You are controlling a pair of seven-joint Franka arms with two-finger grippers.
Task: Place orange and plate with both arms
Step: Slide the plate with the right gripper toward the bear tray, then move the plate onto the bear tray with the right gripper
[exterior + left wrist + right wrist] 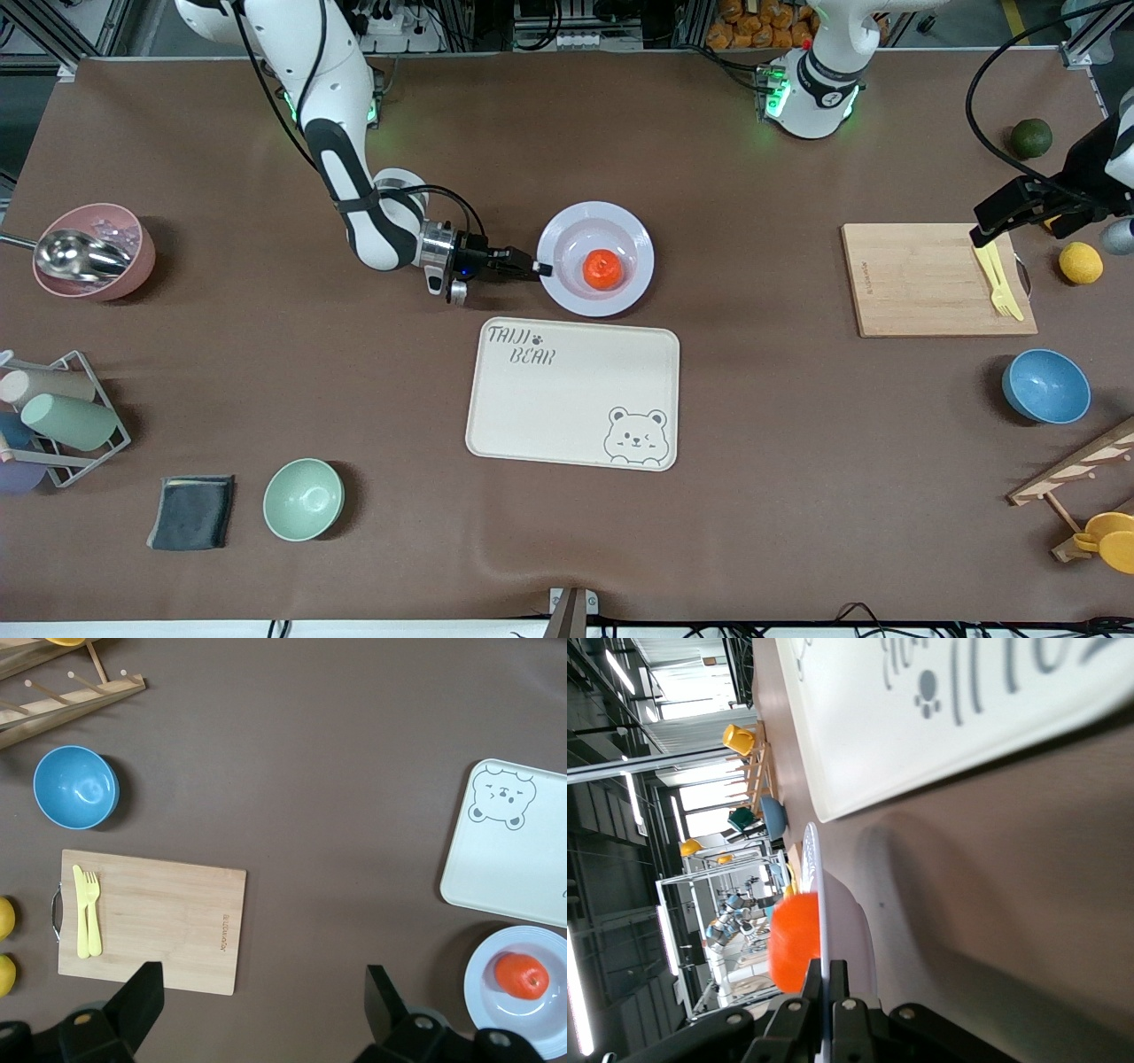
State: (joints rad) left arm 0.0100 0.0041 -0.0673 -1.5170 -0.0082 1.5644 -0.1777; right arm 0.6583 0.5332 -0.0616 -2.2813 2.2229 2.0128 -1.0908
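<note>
I see the orange (601, 269) sitting in the plate (620, 304), just farther from the camera than the bear tray (574, 394); my right gripper (542, 268) is pinched tight on the plate's rim; my left gripper (261, 997) hangs spread wide over the bare table by the cutting board (921, 283).

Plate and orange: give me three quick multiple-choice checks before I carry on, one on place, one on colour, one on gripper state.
1. Where is the orange?
A. on the plate
B. on the bear tray
C. on the cutting board

2. What colour is the bowl beside the dark cloth?
A. blue
B. mint green
C. pink

3. What is the right gripper doing?
A. open above the tray
B. shut on the plate's rim
C. holding the orange

Answers:
1 A, the fruit sits in the plate's well.
2 B, the mint-green bowl is next to the cloth.
3 B, its fingers pinch the rim, while the left gripper hangs open over the bare table by the board.
</note>
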